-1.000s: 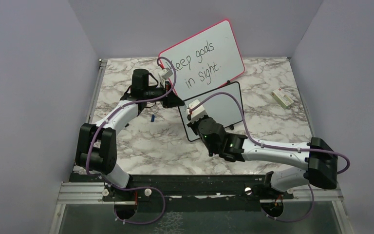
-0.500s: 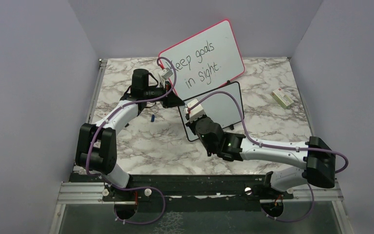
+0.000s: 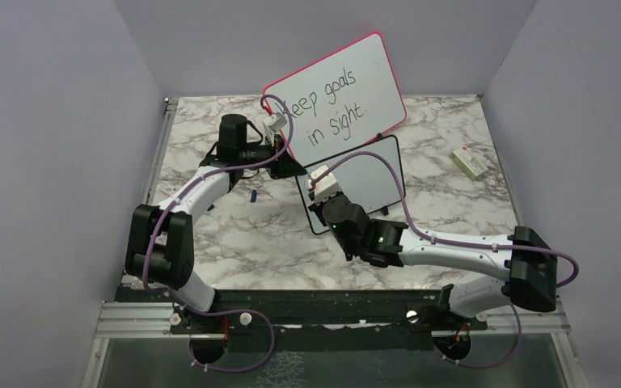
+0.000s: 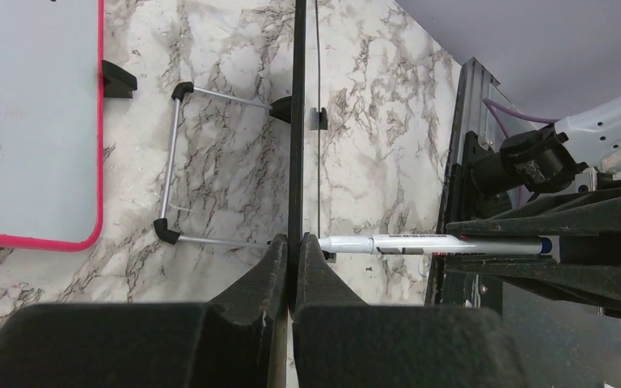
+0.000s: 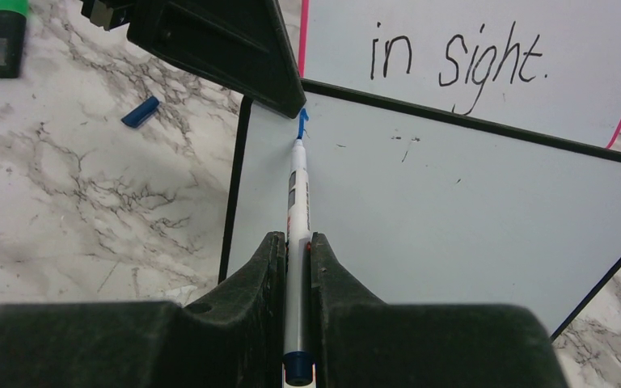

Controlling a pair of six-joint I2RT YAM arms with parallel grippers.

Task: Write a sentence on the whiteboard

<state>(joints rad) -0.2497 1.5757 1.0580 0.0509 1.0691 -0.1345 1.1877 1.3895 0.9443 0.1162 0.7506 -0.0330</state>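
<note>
The whiteboard (image 5: 453, 202) stands propped near the middle of the marble counter (image 3: 242, 238), just in front of the larger pink-framed board (image 3: 335, 97), which carries black handwriting reading "Keep goals in sight."

The left claw (image 4: 293, 246) is clenched on the whiteboard's thin black frame, at the upper left corner as the top view shows it. In its wrist view the frame runs straight up from between the pinched fingers. Behind that edge a wire stand (image 4: 171, 162) with black end caps lies on the counter.

The right claw (image 5: 295, 242) is clamped around a white marker (image 5: 297, 186) and grips it near its rear end. The marker points away from the wrist, and its blue tip touches the whiteboard's face close to the upper left corner, right beside the left claw's finger. Elsewhere that face shows only a few faint specks.

A blue cap (image 5: 141, 112) lies on the counter left of the whiteboard. A green marker (image 5: 4, 36) lies farther left. A small box (image 3: 469, 163) sits well apart on the right side.
</note>
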